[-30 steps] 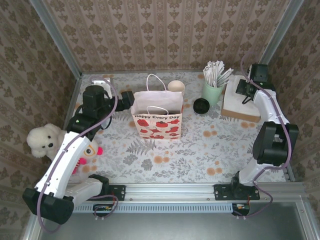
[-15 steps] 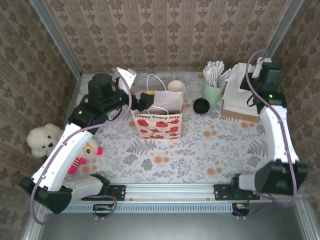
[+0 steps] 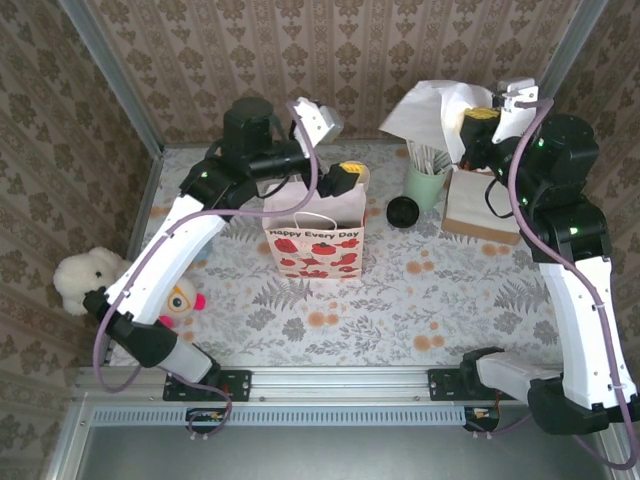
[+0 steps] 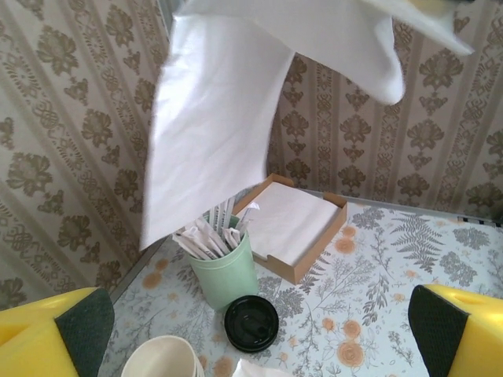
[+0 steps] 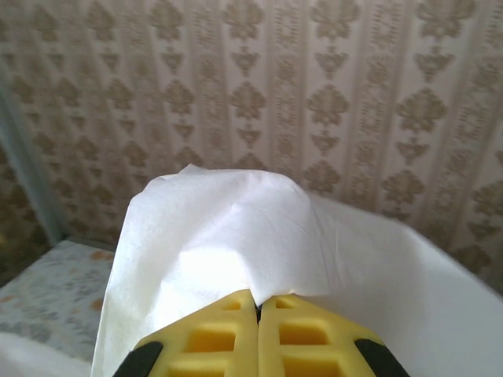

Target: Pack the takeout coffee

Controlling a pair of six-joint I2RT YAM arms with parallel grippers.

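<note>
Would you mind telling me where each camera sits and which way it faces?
Top external: above and behind the robot, looking down on the table; left arm and right arm show, left gripper near the gift bag.
Left wrist: raised, facing rightward at the takeout coffee and cardboard tray; its open fingers at the bottom corners.
Right wrist: raised, facing the wall; right gripper shut on a napkin.
Shared: that napkin hangs in all three.
</note>
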